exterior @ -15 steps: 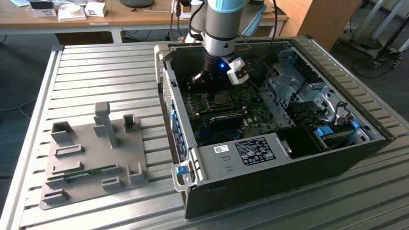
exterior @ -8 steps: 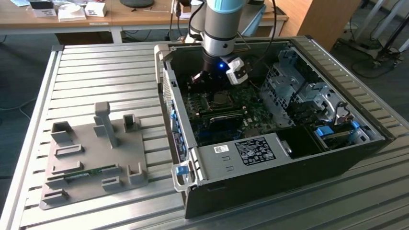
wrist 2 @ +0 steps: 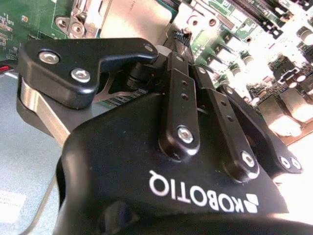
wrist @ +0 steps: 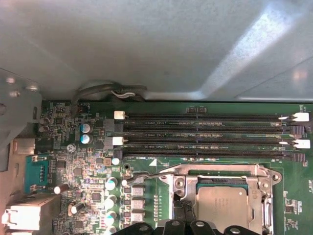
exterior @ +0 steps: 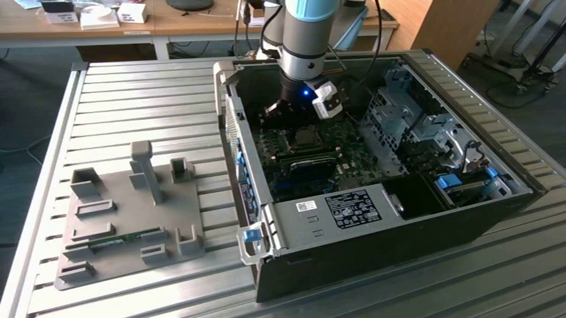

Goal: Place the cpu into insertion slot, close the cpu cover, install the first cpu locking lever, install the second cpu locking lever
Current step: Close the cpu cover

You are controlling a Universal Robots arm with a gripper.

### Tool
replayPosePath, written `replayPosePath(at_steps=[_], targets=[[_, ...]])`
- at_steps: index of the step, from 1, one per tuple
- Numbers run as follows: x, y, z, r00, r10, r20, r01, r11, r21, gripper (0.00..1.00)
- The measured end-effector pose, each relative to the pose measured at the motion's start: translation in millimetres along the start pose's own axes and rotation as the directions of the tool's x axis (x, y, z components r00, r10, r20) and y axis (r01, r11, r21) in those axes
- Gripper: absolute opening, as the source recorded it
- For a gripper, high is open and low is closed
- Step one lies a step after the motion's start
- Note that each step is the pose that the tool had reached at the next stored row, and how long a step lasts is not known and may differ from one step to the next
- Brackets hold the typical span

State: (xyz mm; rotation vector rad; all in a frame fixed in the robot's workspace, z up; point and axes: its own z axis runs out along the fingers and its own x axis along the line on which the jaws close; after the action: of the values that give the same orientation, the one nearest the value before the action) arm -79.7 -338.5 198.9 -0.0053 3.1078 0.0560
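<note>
The exterior view looks down from far at the computer case (exterior: 398, 242) — both wrist views sit close over its cpu cover (wrist: 215, 171) (wrist 2: 85, 14).

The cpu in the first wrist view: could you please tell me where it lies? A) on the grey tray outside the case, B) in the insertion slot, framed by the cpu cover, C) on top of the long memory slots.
B: the cpu lies flat in the insertion slot, its metal top showing through the window of the cpu cover.
</note>
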Motion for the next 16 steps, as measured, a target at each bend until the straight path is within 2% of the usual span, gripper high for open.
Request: replayPosePath(at_steps=[10, 16], targets=[[0.1, 0.0, 0.9, 1.0000, 0.000, 0.0002, 0.000, 1.0000, -0.0003, 0.11], [0.0, 0.2, -3.4, 1.0000, 0.000, 0.0004, 0.000, 1.0000, -0.0005, 0.11]])
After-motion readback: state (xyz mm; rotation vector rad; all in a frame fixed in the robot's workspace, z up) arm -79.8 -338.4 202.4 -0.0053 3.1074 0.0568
